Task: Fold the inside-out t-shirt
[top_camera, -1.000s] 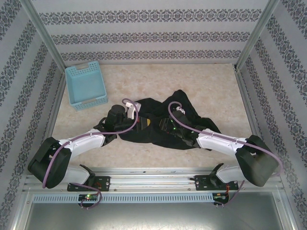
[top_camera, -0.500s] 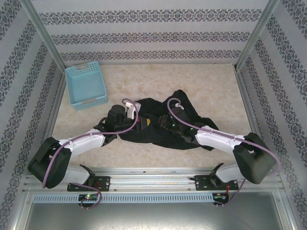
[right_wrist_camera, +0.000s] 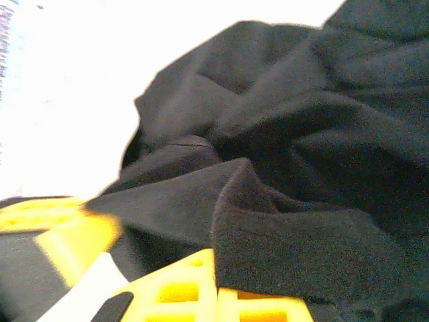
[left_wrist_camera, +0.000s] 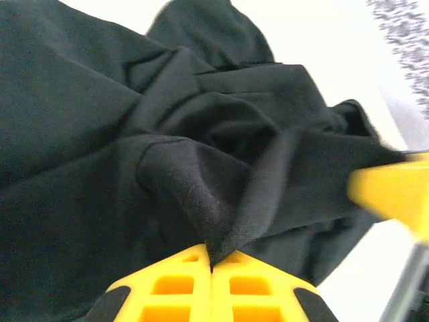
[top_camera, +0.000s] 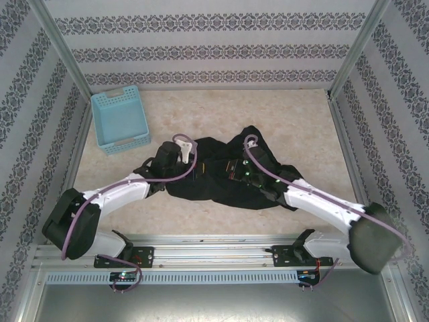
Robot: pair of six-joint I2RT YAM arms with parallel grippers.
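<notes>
1. Light blue plastic basket (top_camera: pixel 120 119): one, well to the left of the left gripper and farther out on the table (top_camera: pixel 268 114), apart from the cloth.
2. Left gripper (top_camera: pixel 193 169): from above its fingertips are lost against the dark cloth. In its wrist view the left gripper (left_wrist_camera: pixel 211 263) has both yellow fingers pressed together, with a peaked fold of the black t-shirt (left_wrist_camera: pixel 80 134) pinched between them. The finger bases are cut off by the lower edge.
3. Black t-shirt (top_camera: pixel 218 191): one, a crumpled heap under and between the two grippers. Sleeves, collar and neck tag cannot be made out in the bunching.
4. Right gripper (top_camera: pixel 231 173): just to the right of the left one, over the same heap. In its wrist view the right gripper (right_wrist_camera: pixel 216 285) is closed on a thick fold of the t-shirt (right_wrist_camera: pixel 322 134), which drapes over the fingers and hides part of one.
5. Both wrist views are blurred, and the table is washed out to white.
6. Count: two arms, two grippers.
</notes>
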